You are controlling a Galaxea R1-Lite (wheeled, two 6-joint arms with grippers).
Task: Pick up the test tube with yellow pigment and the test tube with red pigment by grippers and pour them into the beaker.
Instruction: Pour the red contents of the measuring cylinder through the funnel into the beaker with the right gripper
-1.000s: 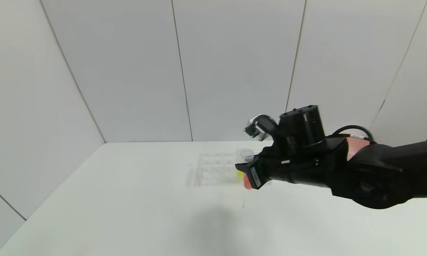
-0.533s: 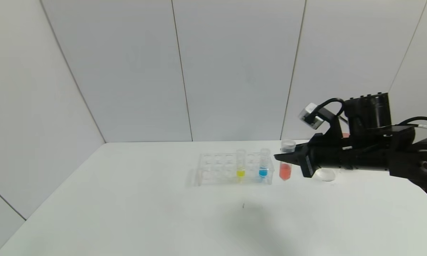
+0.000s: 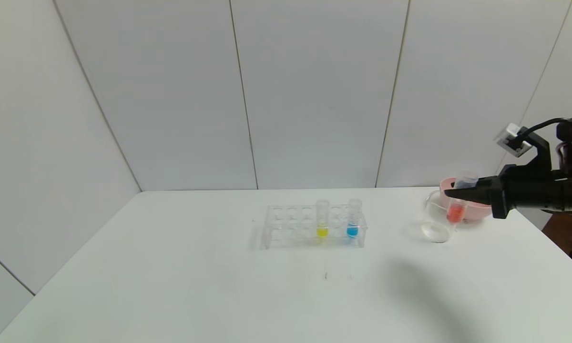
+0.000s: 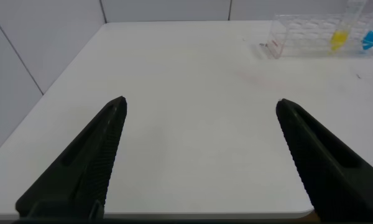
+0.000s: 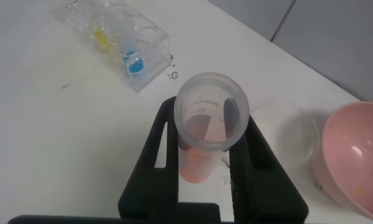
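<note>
Free room & obstacles. Table (image 3: 171, 286): wide bare surface on robot's left & front of tube rack (image 3: 314, 227). Rack w/ yellow tube (image 3: 322, 219) & blue tube (image 3: 353, 218) standing upright blocks mid-table. Open gap betw. rack & beaker (image 3: 436, 224). Right edge crowded: beaker, pink bowl (image 3: 476, 212) just behind it, right gripper (image 3: 453, 194) w/ red tube (image 3: 459, 202) above beaker. Left gripper (image 4: 199, 109), jaws wide apart, over bare table.
</note>
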